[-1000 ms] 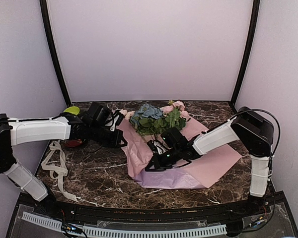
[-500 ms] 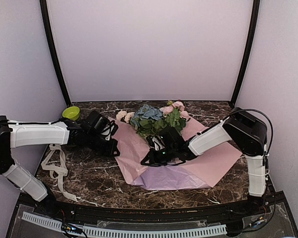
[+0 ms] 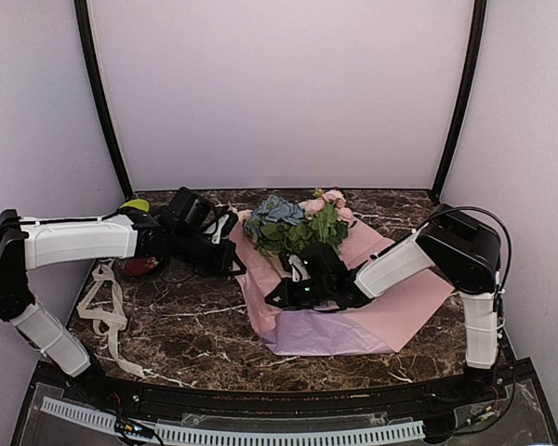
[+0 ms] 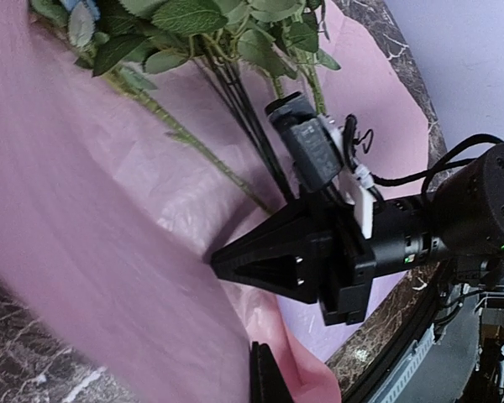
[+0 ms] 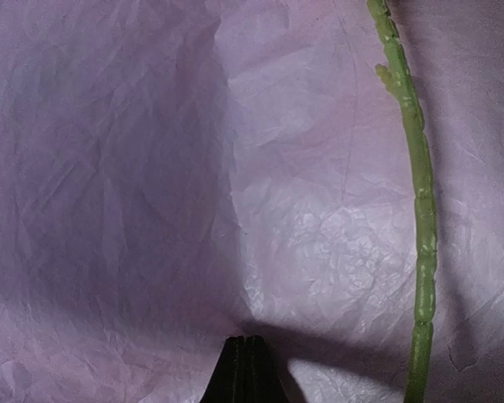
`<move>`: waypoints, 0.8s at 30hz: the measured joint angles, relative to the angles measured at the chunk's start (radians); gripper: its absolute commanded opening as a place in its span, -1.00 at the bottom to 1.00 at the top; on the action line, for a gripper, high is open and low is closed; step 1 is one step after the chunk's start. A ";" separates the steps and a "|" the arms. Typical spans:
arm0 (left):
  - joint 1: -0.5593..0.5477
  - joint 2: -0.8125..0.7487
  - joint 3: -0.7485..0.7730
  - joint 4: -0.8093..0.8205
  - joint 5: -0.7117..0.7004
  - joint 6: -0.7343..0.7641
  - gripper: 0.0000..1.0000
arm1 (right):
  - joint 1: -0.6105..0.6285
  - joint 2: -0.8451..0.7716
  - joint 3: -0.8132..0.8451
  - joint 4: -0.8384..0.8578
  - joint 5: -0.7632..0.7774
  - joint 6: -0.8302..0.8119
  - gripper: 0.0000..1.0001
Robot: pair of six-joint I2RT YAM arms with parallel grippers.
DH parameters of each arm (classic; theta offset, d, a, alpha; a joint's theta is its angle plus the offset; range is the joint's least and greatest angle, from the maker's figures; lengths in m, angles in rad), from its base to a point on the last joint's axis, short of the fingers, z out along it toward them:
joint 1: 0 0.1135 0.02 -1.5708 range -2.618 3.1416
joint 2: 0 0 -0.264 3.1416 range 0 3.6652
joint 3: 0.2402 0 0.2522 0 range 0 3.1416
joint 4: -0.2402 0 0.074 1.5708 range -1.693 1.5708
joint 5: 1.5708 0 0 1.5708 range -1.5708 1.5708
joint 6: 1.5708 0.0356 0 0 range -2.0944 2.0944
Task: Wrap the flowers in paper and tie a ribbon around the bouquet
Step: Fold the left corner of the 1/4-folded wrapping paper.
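The flowers (image 3: 293, 221) lie on the paper (image 3: 405, 297) with their heads toward the back and their green stems (image 4: 235, 101) running down the sheet. My left gripper (image 3: 234, 265) is shut on the paper's left edge, which stands lifted as a pink fold (image 4: 109, 252) beside the stems. In the left wrist view its fingertips (image 4: 265, 369) are pressed together against that sheet. My right gripper (image 3: 272, 299) is shut, its tip resting on the paper (image 5: 151, 168) just left of a stem (image 5: 422, 227). The cream ribbon (image 3: 100, 311) lies loose at the table's left.
A green bowl (image 3: 135, 205) sits at the back left, half hidden behind my left arm. A small red cup (image 3: 139, 268) is under that arm. The paper's near corner shows its lilac face (image 3: 316, 334). Walls enclose the table on three sides.
My left gripper swung out left, flattening the paper, then came back right and raised the left edge toward the stems. My right gripper slid slightly toward the back and stays down on the sheet.
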 measured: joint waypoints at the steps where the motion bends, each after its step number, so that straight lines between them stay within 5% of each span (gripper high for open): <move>1: -0.002 0.018 0.019 0.009 0.015 -0.001 -1.00 | 0.000 0.001 -0.003 0.008 0.000 0.000 -1.00; 12: -0.011 0.241 0.175 0.106 0.107 -0.009 -1.00 | -0.003 -0.014 0.023 -0.065 -0.004 -0.033 -1.00; 24: -0.011 0.334 0.225 0.114 0.101 0.010 -1.00 | -0.028 -0.235 -0.015 -0.209 0.063 -0.038 -0.99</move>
